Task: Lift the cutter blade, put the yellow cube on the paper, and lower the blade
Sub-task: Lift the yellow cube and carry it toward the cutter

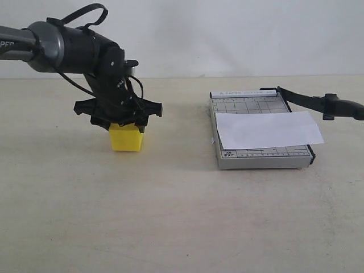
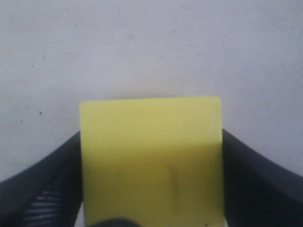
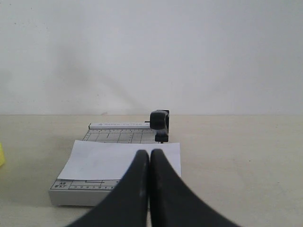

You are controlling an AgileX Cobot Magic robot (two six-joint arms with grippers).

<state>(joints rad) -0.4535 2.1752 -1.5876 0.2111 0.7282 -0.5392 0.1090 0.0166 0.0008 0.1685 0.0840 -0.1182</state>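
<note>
The left fingers (image 2: 42, 194) are bracketing the yellow cube (image 1: 125, 138), one on each of two opposite faces with no gap showing in the wrist view, so they are judged to be gripping it. The cube's underside is apparently resting on the counter (image 1: 170, 216). The coming carry is turning on one relation: the paper (image 1: 267, 129) is lying well apart from these fingers, off to their side toward the other arm, flat across the grey trimmer (image 1: 259, 161) with its long axis running along that same sideways line. The cube is therefore facing a lift and a sideways carry rather than a reach forward. The cutter blade (image 1: 304, 100) is standing raised and slanting out beyond the trimmer's far edge from the left fingers, so nothing is lying over the sheet. The right fingers (image 3: 165, 189) are pressing together with nothing between them, pointing at the trimmer ahead of them. Although they are nearer the paper, the left arm is the one carrying the cube.
</note>
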